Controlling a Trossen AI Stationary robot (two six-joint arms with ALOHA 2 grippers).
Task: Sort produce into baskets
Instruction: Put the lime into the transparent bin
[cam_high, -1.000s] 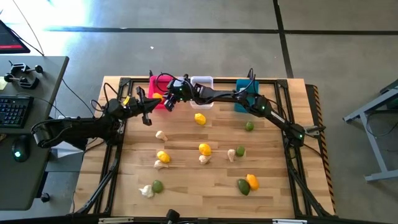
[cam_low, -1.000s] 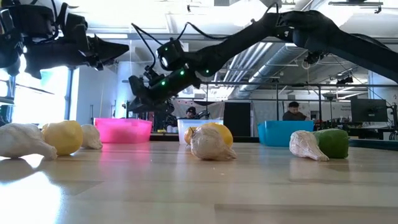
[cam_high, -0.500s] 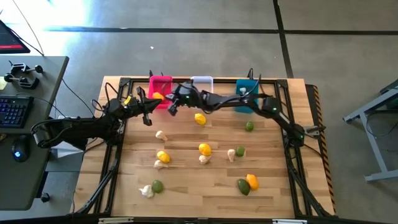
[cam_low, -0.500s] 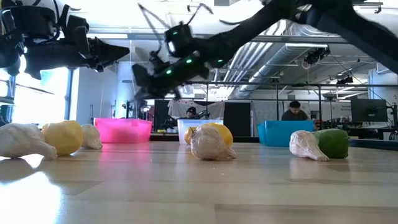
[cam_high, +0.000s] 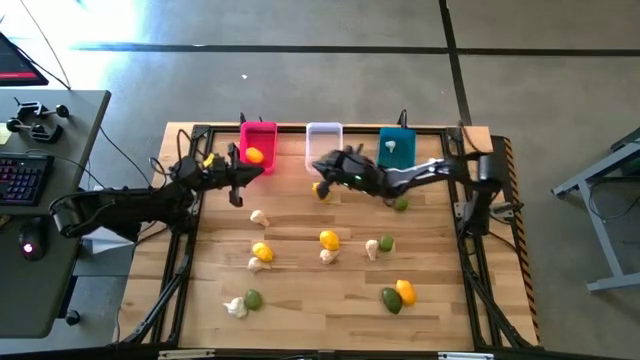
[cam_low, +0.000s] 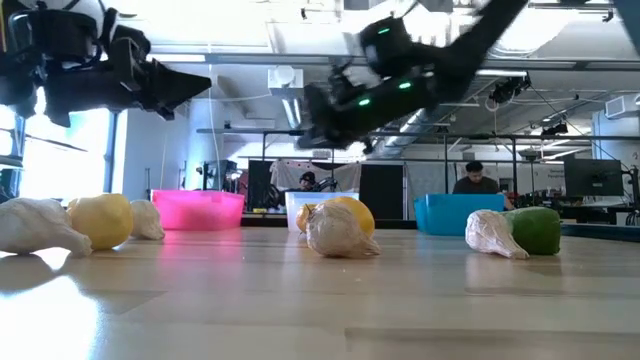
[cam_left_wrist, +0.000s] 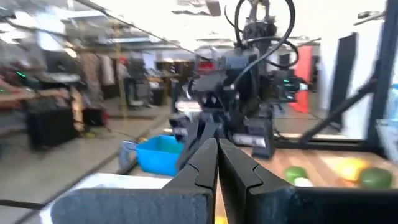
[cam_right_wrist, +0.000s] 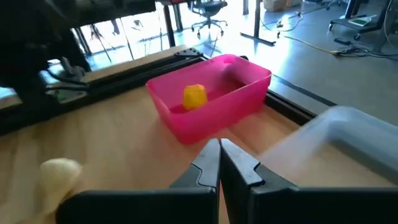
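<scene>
Right claw: the right claw (cam_high: 322, 166) hangs above the desk (cam_high: 330, 290) just in front of the white bin (cam_high: 323, 146), fingers pressed together and holding nothing; its wrist view shows the two dark fingers (cam_right_wrist: 214, 163) touching.
Left claw: the left claw (cam_high: 262, 168) is closed and empty, in the air beside the pink bin (cam_high: 258, 148), near the desk's left back corner.
Pink bin: one yellow-orange lemon piece (cam_high: 253, 155) lies inside; it also shows in the right wrist view (cam_right_wrist: 194, 96).
White bin: empty.
Teal bin: the teal bin (cam_high: 397, 152) holds a pale garlic piece (cam_high: 391, 145).
Near the right claw: a lemon (cam_high: 320, 190) on the desk just beside it; a lime (cam_high: 400, 204) farther right.
Desk middle: lemons, limes and garlic pieces scattered loose, well apart from the bins.
Low view: a garlic (cam_low: 340, 232) lies in front of a lemon (cam_low: 345, 212).
</scene>
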